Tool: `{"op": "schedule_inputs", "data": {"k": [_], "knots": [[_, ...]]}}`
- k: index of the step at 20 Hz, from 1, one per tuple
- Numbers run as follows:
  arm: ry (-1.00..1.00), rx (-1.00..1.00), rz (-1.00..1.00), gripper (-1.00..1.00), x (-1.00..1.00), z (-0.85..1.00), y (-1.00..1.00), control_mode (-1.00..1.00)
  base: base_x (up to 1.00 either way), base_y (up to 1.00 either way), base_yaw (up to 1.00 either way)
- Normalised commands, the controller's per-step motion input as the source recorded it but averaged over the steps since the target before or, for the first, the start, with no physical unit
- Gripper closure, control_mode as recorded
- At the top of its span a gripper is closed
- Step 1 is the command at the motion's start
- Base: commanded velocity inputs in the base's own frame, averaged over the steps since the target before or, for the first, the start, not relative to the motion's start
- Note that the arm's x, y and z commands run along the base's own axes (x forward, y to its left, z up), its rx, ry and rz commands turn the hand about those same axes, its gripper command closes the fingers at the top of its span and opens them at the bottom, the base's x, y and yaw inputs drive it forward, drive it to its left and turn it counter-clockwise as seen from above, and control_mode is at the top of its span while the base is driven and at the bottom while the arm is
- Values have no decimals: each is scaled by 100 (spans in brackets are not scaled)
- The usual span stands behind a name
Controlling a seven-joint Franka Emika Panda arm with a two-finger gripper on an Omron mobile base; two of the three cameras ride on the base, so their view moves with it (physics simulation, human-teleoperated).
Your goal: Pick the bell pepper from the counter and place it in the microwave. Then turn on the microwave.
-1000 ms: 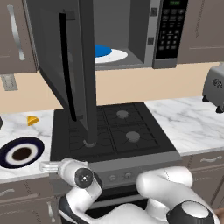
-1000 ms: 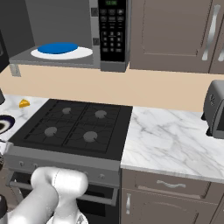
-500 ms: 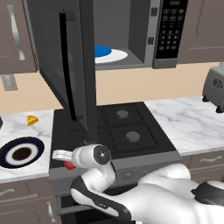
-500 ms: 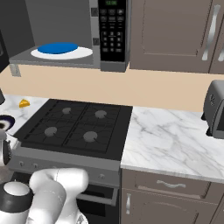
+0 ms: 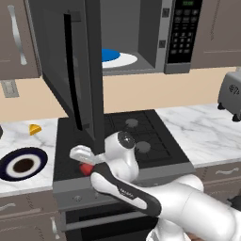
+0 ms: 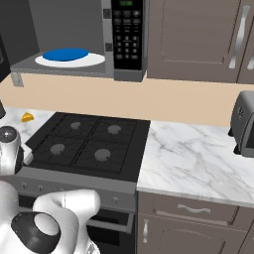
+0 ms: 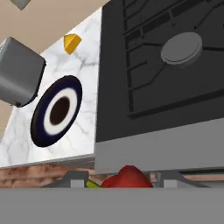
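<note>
My gripper [image 5: 84,161] hangs over the front left edge of the stove, shut on the bell pepper [image 5: 86,168], a small red lump. In the hand view the bell pepper [image 7: 127,176] sits between the fingertips of the gripper [image 7: 124,180]. The microwave [image 5: 141,33] is above the stove. Its door [image 5: 70,70] stands wide open toward me, just above the hand. Inside lies the white turntable with a blue plate on it, and the microwave's turntable [image 6: 72,56] shows well from the right. The marble counter [image 5: 28,141] lies left of the stove.
A dark-rimmed plate [image 5: 21,164] and a yellow wedge [image 5: 34,129] lie on the left counter. The black stovetop [image 5: 136,136] fills the middle. A silver toaster [image 6: 244,124] stands on the right counter [image 6: 198,158]. A grey boxy object [image 7: 19,72] stands beyond the plate.
The arm has swung right and slightly up with the pepper in its grip, from beside the plate to the stove's front left edge, under the open door.
</note>
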Motion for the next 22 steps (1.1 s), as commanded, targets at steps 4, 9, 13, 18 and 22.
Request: {"op": "schedule_inputs", "data": {"k": [4,9,13,18,22], "knots": [[15,0,0,100,0,39,-28,-100,0,0,0],[20,0,0,100,0,36,-24,-100,0,0,0],[16,0,-2,100,2,38,-19,-100,0,0,0],[9,0,-1,100,4,40,-18,-100,0,0,0],[2,0,0,100,7,35,-17,-100,0,0,0]]}}
